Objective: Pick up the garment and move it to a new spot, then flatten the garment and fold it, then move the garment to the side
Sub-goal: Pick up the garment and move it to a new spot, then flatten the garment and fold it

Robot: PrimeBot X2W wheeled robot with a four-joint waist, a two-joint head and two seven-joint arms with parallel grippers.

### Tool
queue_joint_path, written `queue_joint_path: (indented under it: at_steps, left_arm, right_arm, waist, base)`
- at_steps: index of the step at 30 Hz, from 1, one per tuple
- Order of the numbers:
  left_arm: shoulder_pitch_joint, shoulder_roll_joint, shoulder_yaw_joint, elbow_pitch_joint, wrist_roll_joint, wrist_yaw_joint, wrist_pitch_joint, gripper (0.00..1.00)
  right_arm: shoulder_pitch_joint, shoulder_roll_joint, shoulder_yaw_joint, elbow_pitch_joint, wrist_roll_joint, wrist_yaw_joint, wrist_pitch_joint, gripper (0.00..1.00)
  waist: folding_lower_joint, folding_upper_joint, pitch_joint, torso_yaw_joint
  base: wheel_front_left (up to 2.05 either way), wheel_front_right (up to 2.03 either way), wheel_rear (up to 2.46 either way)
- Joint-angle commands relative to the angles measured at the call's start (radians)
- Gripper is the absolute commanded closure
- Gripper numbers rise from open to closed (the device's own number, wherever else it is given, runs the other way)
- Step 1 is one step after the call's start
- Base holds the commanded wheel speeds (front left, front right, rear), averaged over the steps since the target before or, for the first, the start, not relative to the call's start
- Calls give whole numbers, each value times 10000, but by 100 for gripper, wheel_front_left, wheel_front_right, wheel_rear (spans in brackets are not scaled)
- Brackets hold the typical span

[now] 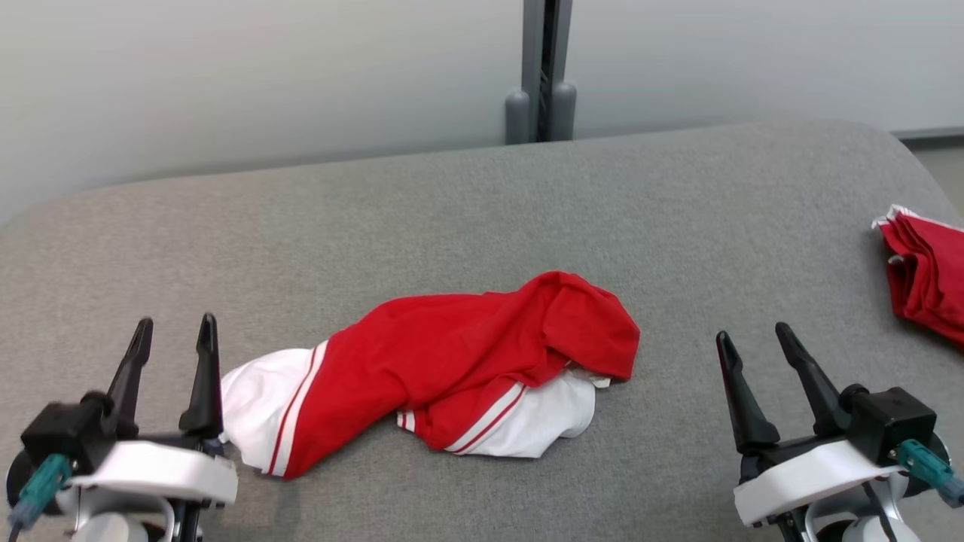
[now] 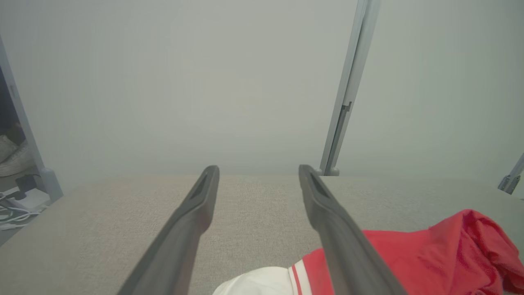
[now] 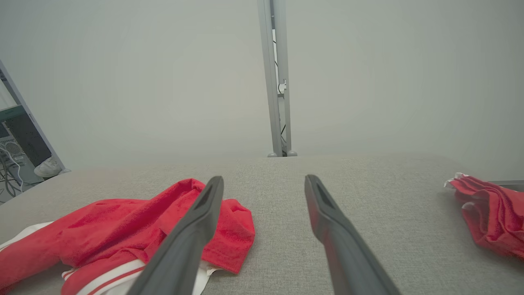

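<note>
Left gripper (image 1: 175,325): 2 fingers spread wide, holding nothing; near left, right finger just beside the garment's white end.
Right gripper (image 1: 753,335): fingers spread wide, empty; near right, apart from the garment.
Garment (image 1: 452,354): red and white, crumpled, mid-surface between the grippers.
Grey padded surface (image 1: 452,196): under everything.
Red cloth (image 1: 926,278): right edge.

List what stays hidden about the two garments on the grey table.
- Crumpled red-and-white garment: underside and true shape hidden by its own folds, head view.
- Second red garment with white trim: cut off by the right edge, head and right wrist views.
</note>
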Motion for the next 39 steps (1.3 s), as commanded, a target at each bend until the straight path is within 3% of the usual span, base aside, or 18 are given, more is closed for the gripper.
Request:
queue_joint_path:
  at_steps: [1,17,39]
  left_arm:
    - [282,40,107,-173,81,-33,-24,0]
    - [2414,42,-115,-1674,416,507,455,0]
    - [2865,105,-254,-2384,310,932,964,0]
  right_arm:
    - [148,-72,18,0,-50,-3,64,0]
    - [775,-271,431,163,110,-3,304,0]
    - [1190,-154,250,-186,140,-3,427,0]
  waist:
    - [0,0,-305,235]
    - [0,0,-1201,137]
    - [0,0,-1385,143]
  base:
    - [0,0,0]
    - [0,0,0]
    - [0,0,0]
